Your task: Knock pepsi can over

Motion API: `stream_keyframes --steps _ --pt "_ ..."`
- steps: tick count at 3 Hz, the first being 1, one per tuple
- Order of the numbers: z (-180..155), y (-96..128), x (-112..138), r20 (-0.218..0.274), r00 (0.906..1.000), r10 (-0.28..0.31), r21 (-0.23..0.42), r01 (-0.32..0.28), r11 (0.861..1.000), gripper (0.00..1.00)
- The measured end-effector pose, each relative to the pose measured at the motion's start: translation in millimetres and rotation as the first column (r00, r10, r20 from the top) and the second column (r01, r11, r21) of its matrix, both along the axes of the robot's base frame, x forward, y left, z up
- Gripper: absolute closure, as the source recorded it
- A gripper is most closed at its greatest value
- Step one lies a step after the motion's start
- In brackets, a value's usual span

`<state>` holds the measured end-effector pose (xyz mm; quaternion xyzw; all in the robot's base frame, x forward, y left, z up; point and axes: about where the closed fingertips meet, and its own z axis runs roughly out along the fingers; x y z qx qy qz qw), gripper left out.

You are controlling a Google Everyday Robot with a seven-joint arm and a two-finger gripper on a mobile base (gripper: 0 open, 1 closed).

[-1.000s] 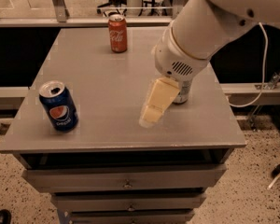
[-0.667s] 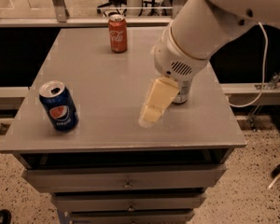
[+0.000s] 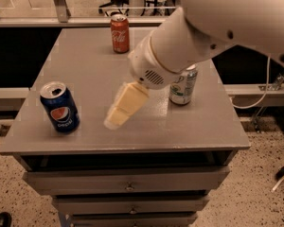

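One pepsi can [image 3: 60,108] upright near table [image 3: 85,65] edge — gripper [image 3: 116,118] mid-table, apart.

Bystander items on grey cabinet top [image 3: 85,65]
Red Coca-Cola can [image 3: 119,34] upright at back edge; silver-green can [image 3: 182,91] upright, right side; drawers [image 3: 128,181] underneath.

Grey cabinet top [image 3: 85,65], pepsi can [image 3: 59,107] upright at lower left, red Coca-Cola can [image 3: 119,33] upright at upper centre, silver-and-green can [image 3: 183,85] standing right of centre, gripper [image 3: 119,112] over the middle
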<state>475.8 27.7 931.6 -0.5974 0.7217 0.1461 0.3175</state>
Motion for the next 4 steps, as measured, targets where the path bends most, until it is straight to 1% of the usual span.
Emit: stream_keyframes --steps 1,2,3,4 --pt "-1 89 10 0.009 0.9985 0.054 0.264 -0.055 0.963 0.0" --pt "-6 128 11 0.011 0.9963 0.085 0.376 -0.083 0.923 0.0" --pt "-30 157 5 0.008 0.9933 0.115 0.452 -0.107 0.885 0.0" --pt "-44 165 4 0.011 0.9923 0.124 0.482 -0.114 0.869 0.0"
